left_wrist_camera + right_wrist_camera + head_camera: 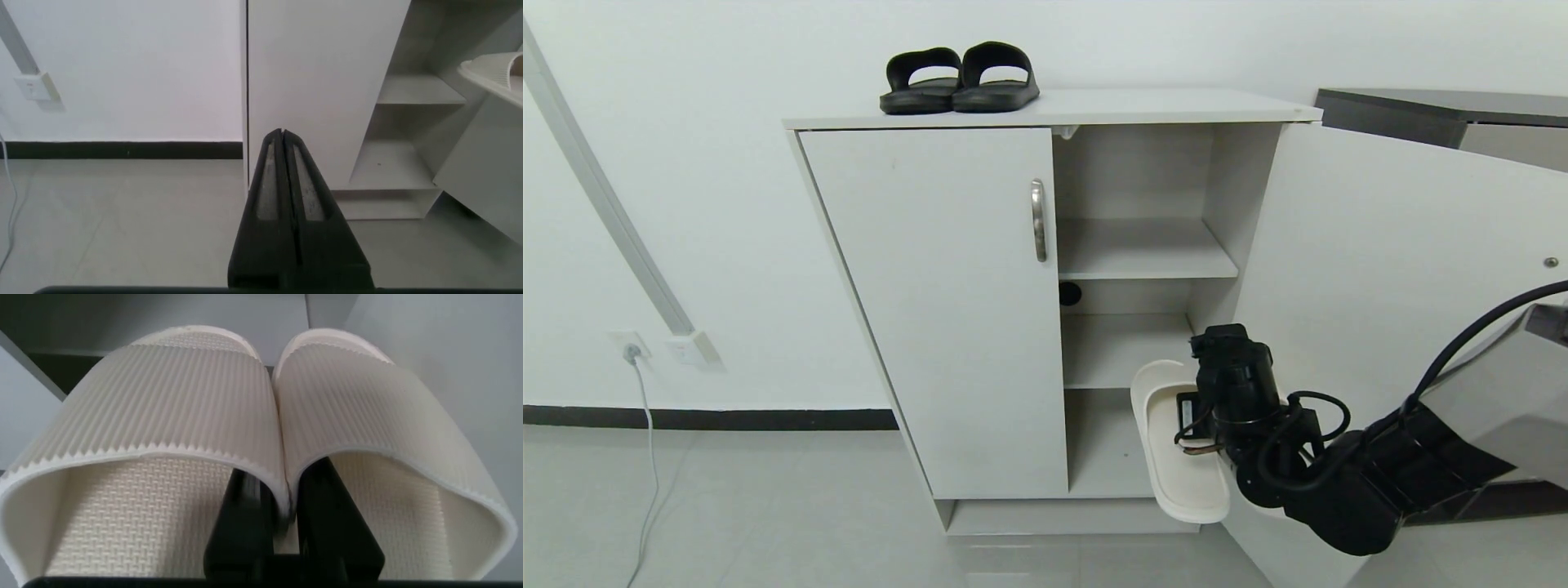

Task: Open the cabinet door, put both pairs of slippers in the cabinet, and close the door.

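Note:
A white cabinet (931, 310) stands against the wall, its right door (1380, 269) swung open and its left door shut. A pair of black slippers (960, 79) rests on the cabinet top. My right gripper (282, 531) is shut on a pair of cream slippers (270, 433), pinching their two inner straps together. In the head view the cream slippers (1176, 445) hang strap side outward in front of the cabinet's lower right shelves. My left gripper (282, 143) is shut and holds nothing, low in front of the cabinet's left side.
The open compartment has a middle shelf (1143, 249), a lower shelf (1119, 351) and a bottom space. A metal handle (1038, 220) is on the shut door. A wall socket with a cable (633, 355) sits at the left. A grey unit (1445, 114) stands behind the open door.

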